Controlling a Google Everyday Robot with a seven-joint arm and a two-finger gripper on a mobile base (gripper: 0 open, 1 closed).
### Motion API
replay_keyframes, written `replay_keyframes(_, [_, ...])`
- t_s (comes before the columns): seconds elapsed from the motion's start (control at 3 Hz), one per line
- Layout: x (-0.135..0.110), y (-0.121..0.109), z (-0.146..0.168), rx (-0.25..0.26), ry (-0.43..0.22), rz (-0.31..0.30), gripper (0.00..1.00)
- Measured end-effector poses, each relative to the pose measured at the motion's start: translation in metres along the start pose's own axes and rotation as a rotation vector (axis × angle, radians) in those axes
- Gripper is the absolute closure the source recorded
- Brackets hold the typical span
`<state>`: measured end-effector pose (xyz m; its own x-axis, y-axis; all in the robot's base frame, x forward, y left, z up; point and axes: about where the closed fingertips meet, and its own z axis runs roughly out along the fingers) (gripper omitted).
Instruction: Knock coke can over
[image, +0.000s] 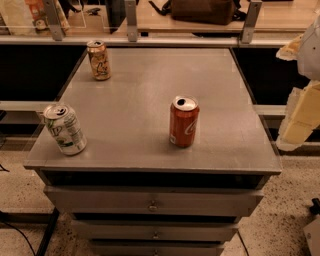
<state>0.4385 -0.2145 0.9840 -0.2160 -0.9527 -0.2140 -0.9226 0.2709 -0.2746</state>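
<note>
Camera view: gripper (299, 120) sits past the right edge of the tabletop (150, 85), level with about the middle of that edge, as pale cream blocks partly cut off by the frame. Grip state: open. It touches nothing and is well apart from the cans.

Coke can (184, 122) stands upright on the right half of the tabletop, nearer the front edge than the back. Red body, silver top. A curl of white script shows on its right side, too turned away to read.

White-and-green can (65, 129) is at the front-left corner, top facing up. It has large pale letters on the label, not legible.

Tan can (99, 60) is upright near the back-left corner. Its dark marking is unreadable.

Drawers (152, 202) with small knobs stack under the tabletop, the lowest cut off. A brown bag (202, 10) lies behind the back edge, its top cropped.
</note>
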Motion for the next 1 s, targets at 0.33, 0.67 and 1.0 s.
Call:
replay_keyframes(0.33, [0.0,0.0,0.0,0.0,0.0,0.0,0.0])
replay_keyframes(0.67, [-0.003,-0.005,0.006,0.001,-0.042,-0.001,0.0])
replay_keyframes(1.0, [-0.014,-0.013,0.025,0.004,-0.134,-0.014,0.0])
